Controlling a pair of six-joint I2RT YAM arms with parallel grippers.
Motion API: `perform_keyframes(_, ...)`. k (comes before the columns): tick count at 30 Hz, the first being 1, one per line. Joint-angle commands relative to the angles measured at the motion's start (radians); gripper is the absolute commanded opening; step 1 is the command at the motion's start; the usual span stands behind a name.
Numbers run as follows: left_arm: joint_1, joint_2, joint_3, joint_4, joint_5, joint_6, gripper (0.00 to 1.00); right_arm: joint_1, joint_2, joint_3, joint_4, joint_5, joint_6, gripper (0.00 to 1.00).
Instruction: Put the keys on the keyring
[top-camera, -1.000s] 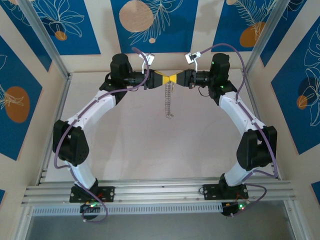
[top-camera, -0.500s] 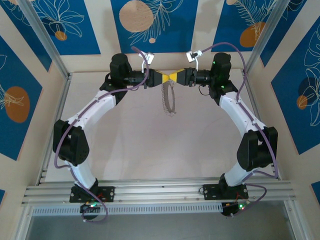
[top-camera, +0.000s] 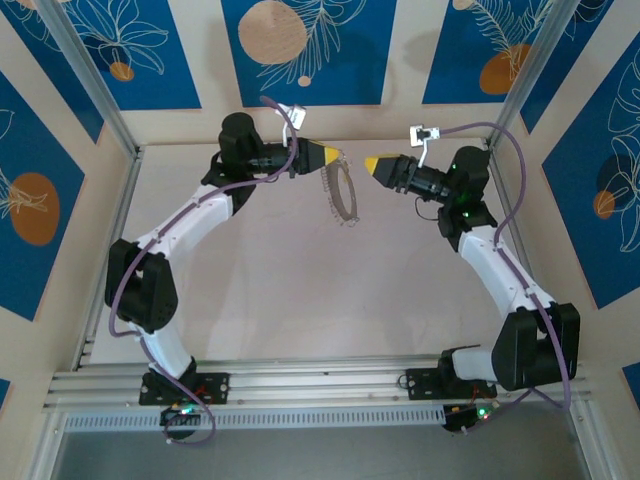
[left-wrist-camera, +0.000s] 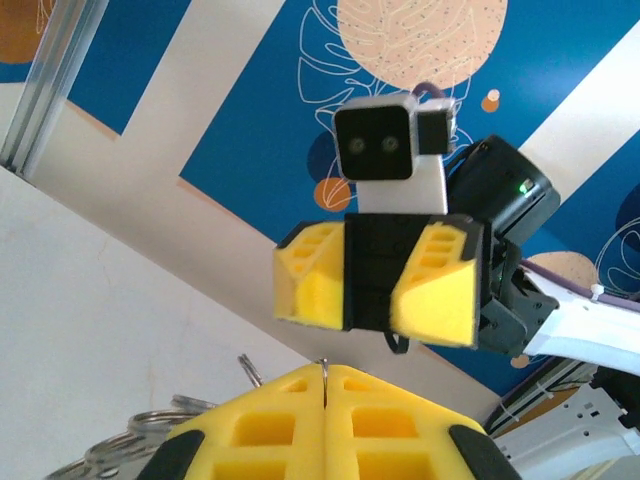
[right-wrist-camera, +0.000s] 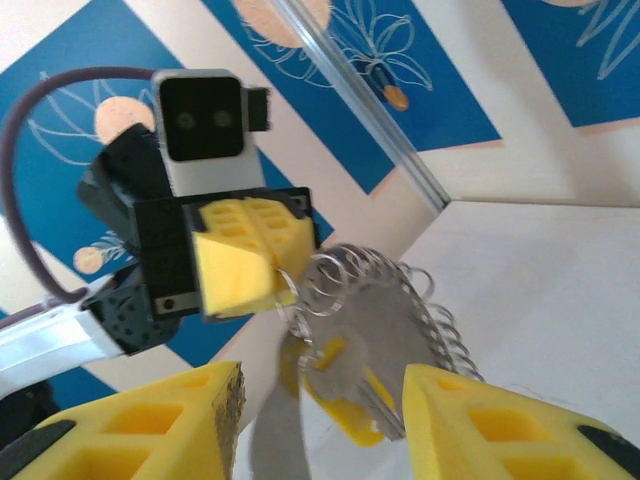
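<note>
Two grippers hang over the table's (top-camera: 300, 290) far edge: left gripper (top-camera: 325, 156) clamped on the dangling keyring (top-camera: 343, 195), right gripper (top-camera: 372, 163) parted near it; mid-threading, next probably needs right pinching the ring steadily.

Soft, even light is falling from above in the top view, leaving only faint shadows on the pale table (top-camera: 280, 300). In the right wrist view the keyring (right-wrist-camera: 400, 300) is smearing with motion blur toward lower centre, and the fingers (right-wrist-camera: 500, 420) of the right gripper (right-wrist-camera: 325, 400) are sitting fairly sharp along the bottom edge.
</note>
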Motion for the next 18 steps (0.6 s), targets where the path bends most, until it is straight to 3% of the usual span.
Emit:
perform_keyframes(1, -0.005, -0.058, -0.011, 0.104, -0.014, -0.023, 0.00, 0.053, -0.024, -0.018, -0.051, 0.131, -0.078, 0.47)
perform_keyframes(8, -0.005, -0.072, -0.042, 0.166, -0.028, -0.048, 0.00, 0.160, -0.030, -0.019, -0.123, 0.229, -0.184, 0.47)
perform_keyframes(18, -0.005, -0.084, -0.060, 0.190, -0.044, -0.060, 0.00, 0.235, -0.039, -0.001, -0.174, 0.354, -0.271, 0.50)
